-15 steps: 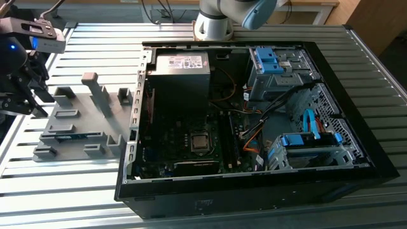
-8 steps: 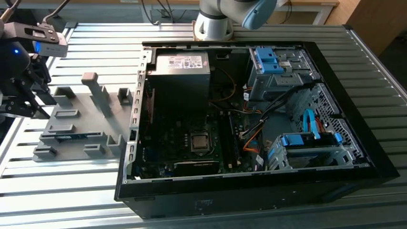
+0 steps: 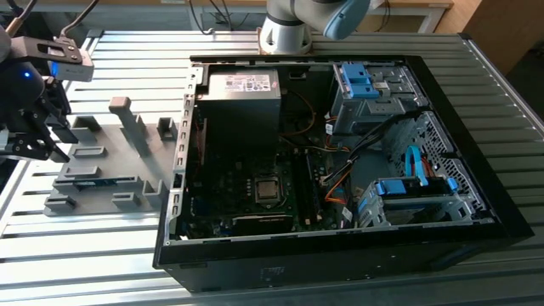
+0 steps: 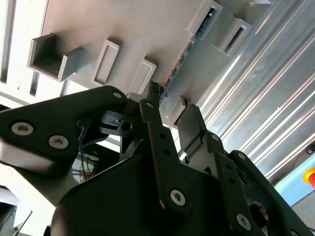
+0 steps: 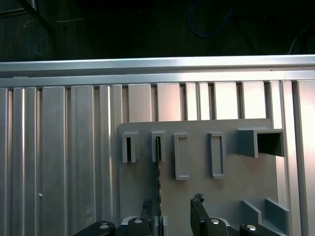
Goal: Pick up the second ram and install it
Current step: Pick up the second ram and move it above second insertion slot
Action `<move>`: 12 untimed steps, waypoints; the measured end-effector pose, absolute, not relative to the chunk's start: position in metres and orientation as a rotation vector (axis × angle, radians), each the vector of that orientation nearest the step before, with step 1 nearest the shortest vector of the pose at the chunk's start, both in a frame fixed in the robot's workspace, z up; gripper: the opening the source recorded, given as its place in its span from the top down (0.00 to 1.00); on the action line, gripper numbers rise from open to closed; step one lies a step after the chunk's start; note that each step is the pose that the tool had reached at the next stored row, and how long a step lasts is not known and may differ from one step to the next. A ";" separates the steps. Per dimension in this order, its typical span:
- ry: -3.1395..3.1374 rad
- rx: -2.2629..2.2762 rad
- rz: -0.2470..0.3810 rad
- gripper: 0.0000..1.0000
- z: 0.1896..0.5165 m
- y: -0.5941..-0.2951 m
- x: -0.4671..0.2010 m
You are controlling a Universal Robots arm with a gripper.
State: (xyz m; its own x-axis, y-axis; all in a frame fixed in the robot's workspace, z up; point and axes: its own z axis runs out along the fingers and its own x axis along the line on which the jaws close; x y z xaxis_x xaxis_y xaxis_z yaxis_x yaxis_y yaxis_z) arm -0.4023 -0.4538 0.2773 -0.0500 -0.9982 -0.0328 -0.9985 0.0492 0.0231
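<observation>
The second ram [image 5: 158,169] stands on edge in a slot of the grey holder block [image 5: 231,172], a thin dark strip in both wrist views. In the exterior view it is a blue-green strip [image 3: 93,183] low in the holder [image 3: 111,166]. My gripper [image 5: 172,201] hovers over the holder's near end, open. Its two black fingers straddle the line of the stick, which runs close to one fingertip [image 5: 146,201] without being clamped. The second wrist view shows the ram [image 4: 179,59] leading toward my gripper [image 4: 170,105]. At the exterior view's left, my gripper [image 3: 50,145] hangs just above the holder.
An open black computer case [image 3: 340,255] lies at the exterior view's centre and right, its motherboard [image 3: 255,191] exposed, with cables and blue drive brackets [image 3: 408,185] inside. The holder has several empty slots [image 5: 181,156] and upright posts [image 3: 127,121]. Everything rests on a ribbed metal table [image 3: 85,255].
</observation>
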 end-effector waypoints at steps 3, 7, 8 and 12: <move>2.270 -2.160 0.061 0.57 0.274 -0.454 -0.402; 2.271 -2.161 0.058 0.57 0.270 -0.454 -0.402; 2.272 -2.162 0.057 0.57 0.268 -0.454 -0.402; 2.273 -2.163 0.055 0.58 0.264 -0.454 -0.402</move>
